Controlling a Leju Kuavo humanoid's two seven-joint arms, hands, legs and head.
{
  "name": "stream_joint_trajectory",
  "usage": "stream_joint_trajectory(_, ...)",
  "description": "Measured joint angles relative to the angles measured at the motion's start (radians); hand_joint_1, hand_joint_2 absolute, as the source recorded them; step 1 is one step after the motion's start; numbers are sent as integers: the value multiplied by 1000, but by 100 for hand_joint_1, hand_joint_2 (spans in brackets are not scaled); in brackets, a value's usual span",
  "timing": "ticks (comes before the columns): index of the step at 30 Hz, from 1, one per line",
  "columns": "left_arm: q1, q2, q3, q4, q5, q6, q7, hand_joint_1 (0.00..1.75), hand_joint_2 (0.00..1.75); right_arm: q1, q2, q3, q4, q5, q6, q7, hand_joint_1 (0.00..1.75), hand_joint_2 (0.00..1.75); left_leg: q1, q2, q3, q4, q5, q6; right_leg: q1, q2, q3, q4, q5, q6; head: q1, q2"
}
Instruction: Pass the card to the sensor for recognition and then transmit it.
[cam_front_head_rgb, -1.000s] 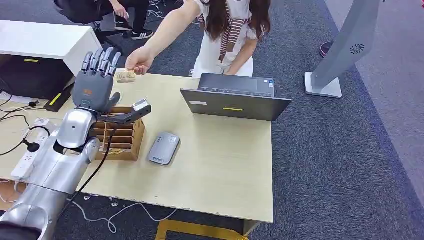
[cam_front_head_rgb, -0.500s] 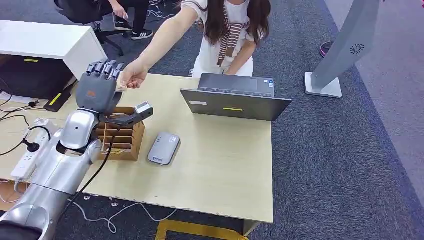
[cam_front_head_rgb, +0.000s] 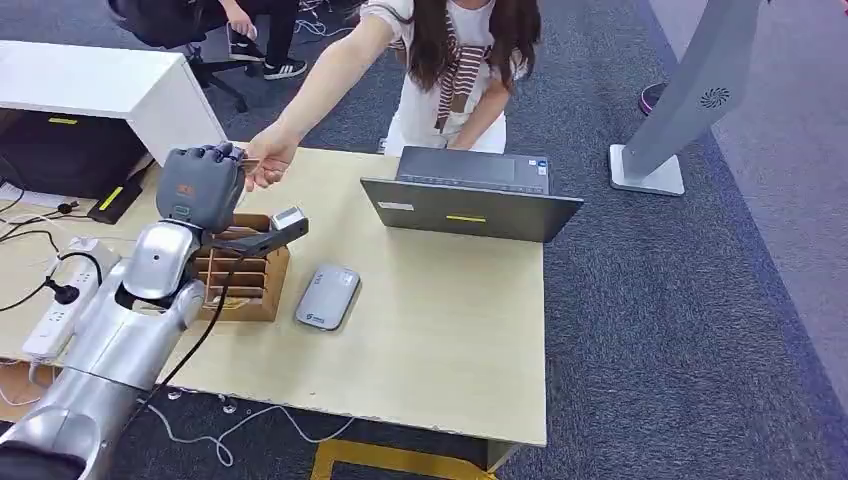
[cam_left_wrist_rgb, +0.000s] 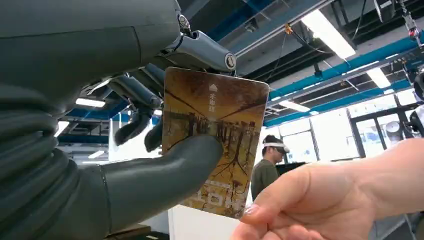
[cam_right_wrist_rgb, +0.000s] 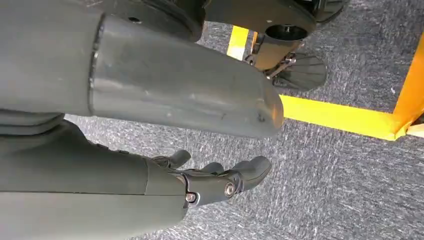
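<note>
left hand (cam_front_head_rgb: 200, 185) at your 10 o'clock, thumb and fingers clamped on the card (cam_left_wrist_rgb: 215, 140) | person's hand (cam_left_wrist_rgb: 320, 200) touches its far edge | card looks thin, stiff, slick: grip flat faces | sensor (cam_front_head_rgb: 328, 296) 11 o'clock | right hand (cam_right_wrist_rgb: 220, 182) hanging, fingers apart, holding nothing

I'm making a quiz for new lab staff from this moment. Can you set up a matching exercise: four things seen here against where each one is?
Things:
1. card
2. laptop
3. grey card reader
4. right hand

Places:
A. hanging over the carpet floor
B. beside the wooden slotted box
C. pinched in the left hand
D. open on the table's far edge

Pairs: 1-C, 2-D, 3-B, 4-A
</note>
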Motion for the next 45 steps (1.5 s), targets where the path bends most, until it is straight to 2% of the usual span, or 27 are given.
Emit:
stream_joint_trajectory(6,1,-11,-1,9,17,7,-9,175,175,0,0,0,0,0,1,2,0,0,0,0,0,0,0,0,0,0,0,0,0,0,0,0)
stream_joint_trajectory(12,53,-50,-25,9,26,37,-27,175,175,0,0,0,0,0,-2,2,0,0,0,0,0,0,0,0,0,0,0,0,0,0,0,0)
stream_joint_trajectory(22,136,-106,-93,11,11,36,-15,175,175,1,0,0,2,9,-6,6,0,0,0,1,0,0,0,0,0,0,0,0,0,0,0,0)
stream_joint_trajectory(29,138,-116,-94,45,5,-30,25,175,175,2,0,0,3,13,-2,9,0,0,0,0,0,0,0,0,0,0,0,0,0,0,0,0)
stream_joint_trajectory(37,136,-124,-94,122,14,-104,36,175,175,3,0,0,3,16,4,11,0,0,0,0,0,0,0,0,0,0,0,0,0,0,0,0)
stream_joint_trajectory(45,135,-132,-94,189,21,-105,34,175,175,3,5,0,3,20,4,11,0,0,0,0,0,0,0,0,0,0,0,0,0,0,0,0)
